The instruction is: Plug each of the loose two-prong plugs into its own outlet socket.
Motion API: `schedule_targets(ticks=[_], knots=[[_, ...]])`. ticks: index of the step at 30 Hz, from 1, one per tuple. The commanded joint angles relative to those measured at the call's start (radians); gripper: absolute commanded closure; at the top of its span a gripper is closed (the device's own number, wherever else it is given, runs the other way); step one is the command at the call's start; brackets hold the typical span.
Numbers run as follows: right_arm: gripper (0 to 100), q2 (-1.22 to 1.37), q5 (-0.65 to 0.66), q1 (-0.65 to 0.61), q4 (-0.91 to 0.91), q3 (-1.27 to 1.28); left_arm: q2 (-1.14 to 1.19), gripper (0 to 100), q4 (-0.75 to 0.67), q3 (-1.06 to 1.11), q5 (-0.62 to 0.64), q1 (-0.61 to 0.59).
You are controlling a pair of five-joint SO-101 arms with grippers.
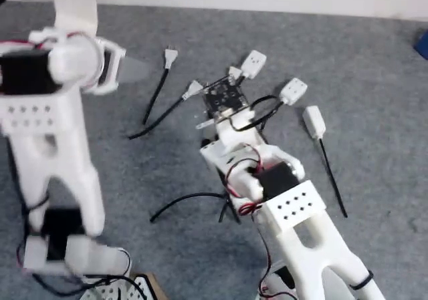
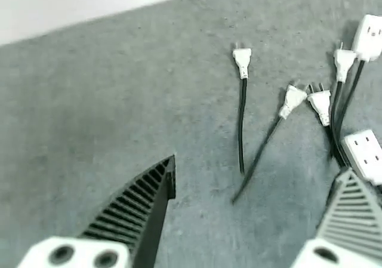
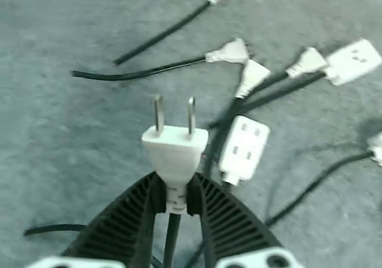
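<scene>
Mid-frame in the high view, the right gripper [image 3: 173, 190] is clamping its jaws on a two-prong plug [image 3: 174, 145] beside an outlet socket [image 3: 243, 148]. The left gripper [image 2: 256, 172], upper left, is holding its jaws wide apart, empty; a loose plug [image 1: 170, 57] is lying upper centre.

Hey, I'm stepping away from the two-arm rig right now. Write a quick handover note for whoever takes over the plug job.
Right gripper: shut on a white two-prong plug, prongs pointing away from the arm, close to a white outlet socket.
Left gripper: open, holding nothing, above the grey carpet.
On the carpet: first loose plug, second loose plug, more beside them, and a far socket.
Done: one plug gripped; none visibly seated.
Left: seat the held plug, then the rest.
</scene>
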Motion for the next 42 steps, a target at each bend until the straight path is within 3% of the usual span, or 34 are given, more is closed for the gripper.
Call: schedule_targets(ticks=[1, 8, 13, 15, 21, 30, 42], knots=[[99.1, -0.031, -0.015, -0.064, -0.056, -0.056, -0.231, 61, -0.092, 0.346, -0.011, -0.044], [99.1, 0.013, -0.011, -0.148, -0.127, -0.051, -0.748, 61, -0.609, 1.268, -0.049, -0.058], [99.1, 0.038, -0.015, -0.162, -0.174, 0.013, -1.021, 61, -0.663, 1.523, -0.112, -0.053], [99.1, 0.039, -0.015, -0.17, -0.193, 0.041, -1.076, 61, -0.663, 1.575, -0.169, -0.051], [99.1, 0.039, -0.017, -0.206, -0.2, 0.094, -1.168, 60, -0.669, 1.596, -0.167, -0.047], [99.1, 0.038, -0.031, -0.225, -0.206, 0.134, -1.194, 60, -0.686, 1.595, -0.129, 0.124], [99.1, 0.013, -0.031, -0.294, -0.134, 0.125, -1.185, 60, -0.77, 1.666, -0.121, 0.104]])
